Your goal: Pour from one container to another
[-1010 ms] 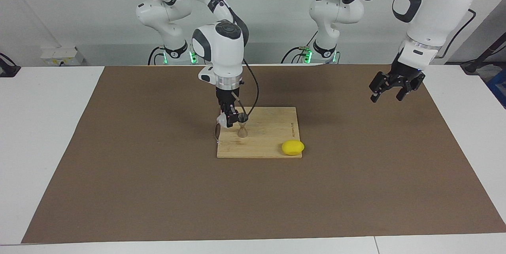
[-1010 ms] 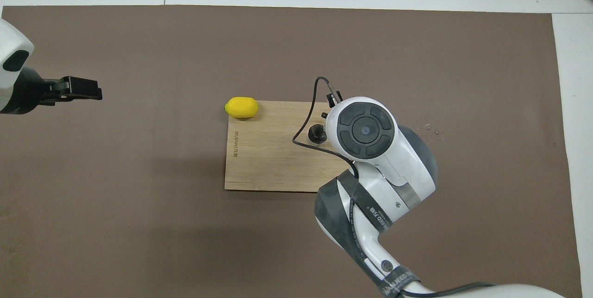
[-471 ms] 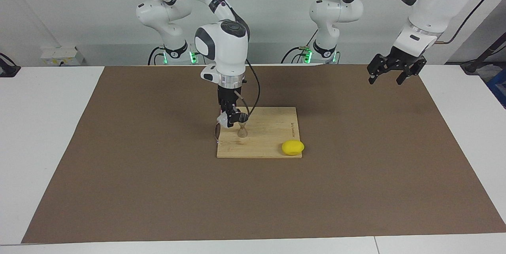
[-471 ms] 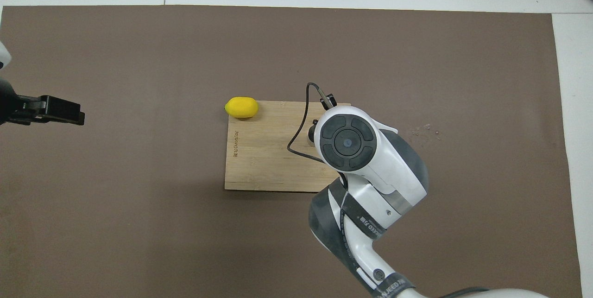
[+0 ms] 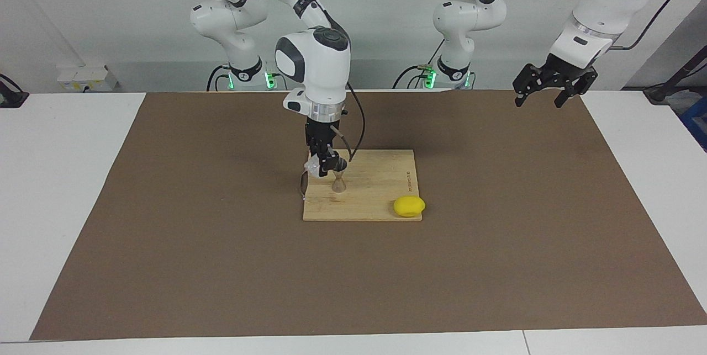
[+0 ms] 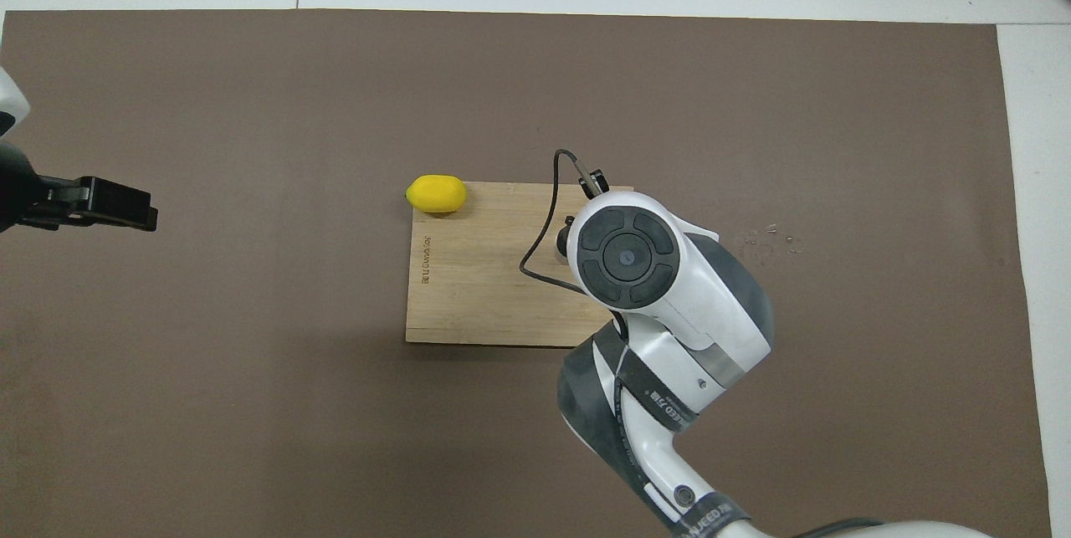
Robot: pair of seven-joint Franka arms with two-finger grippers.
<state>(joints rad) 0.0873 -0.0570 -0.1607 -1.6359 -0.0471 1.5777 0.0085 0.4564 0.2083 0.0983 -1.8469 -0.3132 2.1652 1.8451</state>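
My right gripper (image 5: 323,165) is shut on the small clear cup (image 5: 311,168) and holds it tipped on its side, just above the wooden cutting board (image 5: 375,200). The cup's mouth points at the top of the silver hourglass jigger (image 5: 339,181), which stands upright on the board. In the overhead view my right arm's wrist covers the cup and nearly all of the jigger (image 6: 564,240). My left gripper (image 5: 538,100) is open and empty, raised high over the mat at the left arm's end; it also shows in the overhead view (image 6: 113,204).
A yellow lemon (image 5: 409,206) lies at the board's corner toward the left arm's end, farther from the robots; it also shows in the overhead view (image 6: 436,193). The board (image 6: 477,287) lies on a brown mat (image 5: 221,266). Small clear specks (image 6: 770,235) lie on the mat.
My left gripper has risen and drawn back toward the robots. My right wrist has shifted a little over the jigger, with the cup still tipped in its grip.
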